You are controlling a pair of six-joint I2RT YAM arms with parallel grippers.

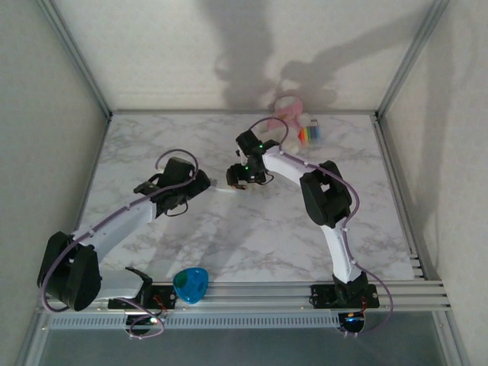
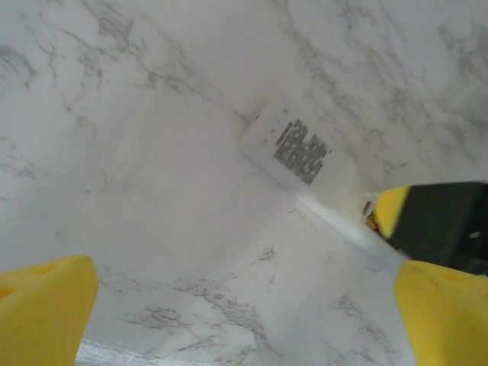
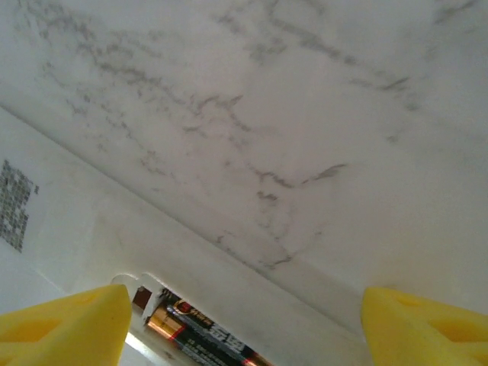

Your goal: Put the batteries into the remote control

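**A:** How are the arms sitting?

**B:** Both are reaching toward the middle of the marble table. The left arm is stretching low from its base toward the right. The right arm is rising, bending at the elbow and folding back leftward. That is putting the left gripper and the right gripper face to face, near each other.

**A:** And the remote control?

**B:** The remote control is lying flat on the table between them, back side up. The left wrist camera is showing its printed label.

**A:** Are the jaws holding anything?

**B:** No. The left gripper's yellow fingers are standing wide apart with bare marble between them, short of the remote. The right gripper's fingers are spread wide too, hanging over the remote's open battery bay. A dark battery with a copper-orange end is lying in that bay.

**A:** What is proving hard to read?

**B:** The bottom edge of the right wrist view is cutting the battery off. I cannot tell whether either right finger is touching the remote. From above, the remote is showing as a pale sliver, mostly tucked under the two grippers. In the left wrist view, a small orange speck beside the right finger's tip is too blurred to name.
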